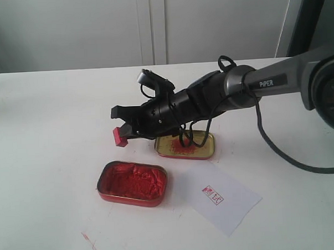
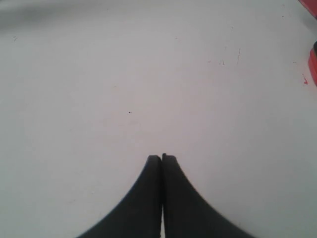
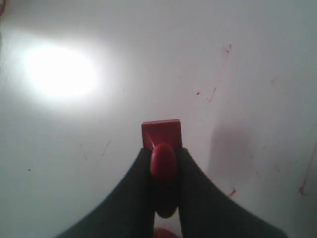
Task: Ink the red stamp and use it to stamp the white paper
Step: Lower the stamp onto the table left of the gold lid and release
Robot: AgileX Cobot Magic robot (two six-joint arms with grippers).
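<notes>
My right gripper (image 1: 124,132) is shut on the red stamp (image 1: 120,136), gripping its knobbed handle, with the square base sticking out past the fingertips. It hangs above the table, a little behind the red ink tin (image 1: 132,183). In the right wrist view the red stamp (image 3: 161,135) sits between the dark fingers (image 3: 136,188) over bare white tabletop. The white paper (image 1: 217,196) lies front right with a red seal print (image 1: 213,195) on it. My left gripper (image 2: 162,157) is shut on nothing over bare tabletop; the exterior view does not show it.
A gold tin lid (image 1: 185,146) with a red smear lies under the right arm, behind the ink tin. Red ink specks (image 1: 89,242) mark the table near the front edge. A black cable (image 1: 279,153) trails from the right arm.
</notes>
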